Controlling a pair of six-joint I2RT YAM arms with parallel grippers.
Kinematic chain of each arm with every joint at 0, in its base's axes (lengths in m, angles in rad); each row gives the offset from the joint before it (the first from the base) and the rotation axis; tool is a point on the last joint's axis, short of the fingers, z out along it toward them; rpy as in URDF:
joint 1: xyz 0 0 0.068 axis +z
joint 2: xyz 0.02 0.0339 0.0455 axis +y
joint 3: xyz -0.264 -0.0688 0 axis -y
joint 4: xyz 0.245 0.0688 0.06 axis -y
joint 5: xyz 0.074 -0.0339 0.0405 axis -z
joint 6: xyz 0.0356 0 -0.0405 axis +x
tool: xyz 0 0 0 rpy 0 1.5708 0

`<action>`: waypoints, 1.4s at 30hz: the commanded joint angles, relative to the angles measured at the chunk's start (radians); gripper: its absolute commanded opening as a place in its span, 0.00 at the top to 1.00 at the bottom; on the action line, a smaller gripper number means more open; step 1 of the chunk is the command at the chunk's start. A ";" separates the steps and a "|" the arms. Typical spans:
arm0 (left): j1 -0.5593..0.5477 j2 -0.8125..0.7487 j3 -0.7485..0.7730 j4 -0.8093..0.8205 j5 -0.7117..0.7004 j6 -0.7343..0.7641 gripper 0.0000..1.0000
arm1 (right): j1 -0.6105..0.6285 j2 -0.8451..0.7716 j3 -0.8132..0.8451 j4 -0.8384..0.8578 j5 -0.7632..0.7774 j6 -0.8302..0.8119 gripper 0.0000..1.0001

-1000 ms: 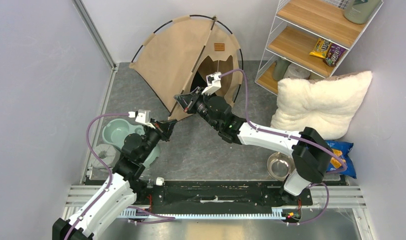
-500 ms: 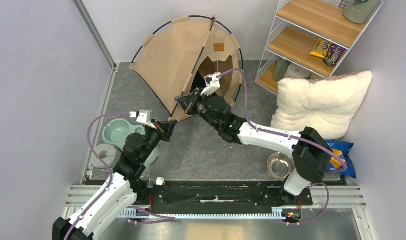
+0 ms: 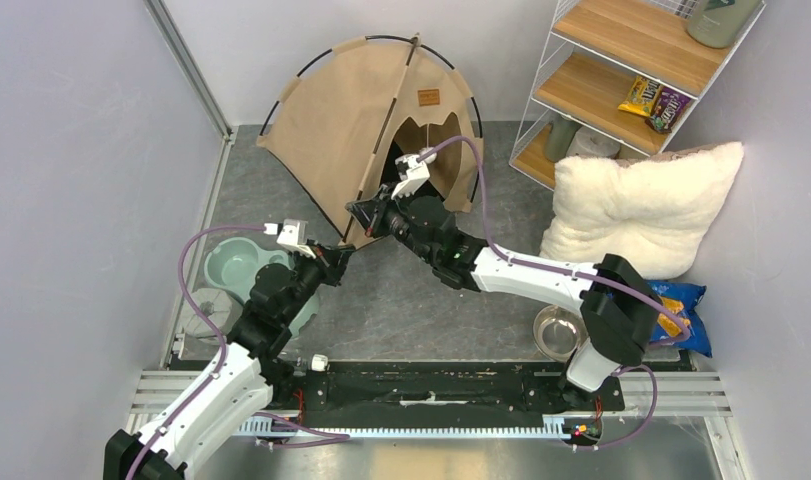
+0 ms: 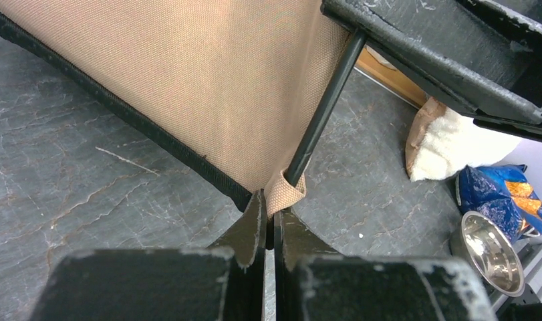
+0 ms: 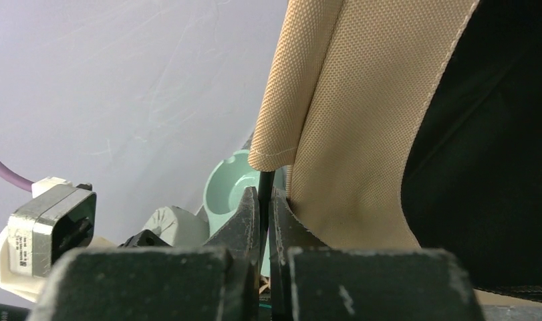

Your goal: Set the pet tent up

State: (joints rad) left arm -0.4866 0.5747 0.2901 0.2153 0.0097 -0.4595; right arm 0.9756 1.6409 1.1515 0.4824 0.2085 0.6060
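Pet tent (image 3: 351, 110) has shifted slightly left in a second | our left gripper (image 4: 268, 208) reaches forward, pinching its corner loop (image 4: 286, 194) | right gripper (image 5: 264, 200), arm outstretched, clamps the pole (image 5: 266, 184)

Pet tent (image 3: 346, 110) wall blocks straight ahead of left gripper (image 3: 337, 251) and right gripper (image 3: 359, 210). Green bowl (image 3: 226, 265) sits close behind left gripper. Bare floor (image 3: 411, 310) is open to its right.

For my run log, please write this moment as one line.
left end effector: shut, at corner of pet tent | right end effector: shut on pole
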 commanded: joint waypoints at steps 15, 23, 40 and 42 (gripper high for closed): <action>-0.010 -0.015 0.070 0.016 0.051 -0.018 0.93 | 0.062 0.038 -0.014 0.054 0.067 -0.227 1.00; -0.009 -0.100 0.086 -0.067 0.020 -0.036 0.74 | 0.064 0.100 -0.034 0.048 0.109 -0.240 1.00; -0.009 -0.167 0.164 -0.231 -0.178 -0.058 0.63 | 0.071 0.089 -0.033 -0.104 0.051 -0.138 0.63; -0.009 -0.166 0.186 -0.264 -0.196 -0.052 0.62 | 0.071 0.058 -0.039 -0.158 0.043 -0.109 0.53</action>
State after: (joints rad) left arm -0.4950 0.4107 0.3897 0.0063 -0.1059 -0.4911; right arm 1.0492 1.7550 1.1057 0.4007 0.2543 0.4477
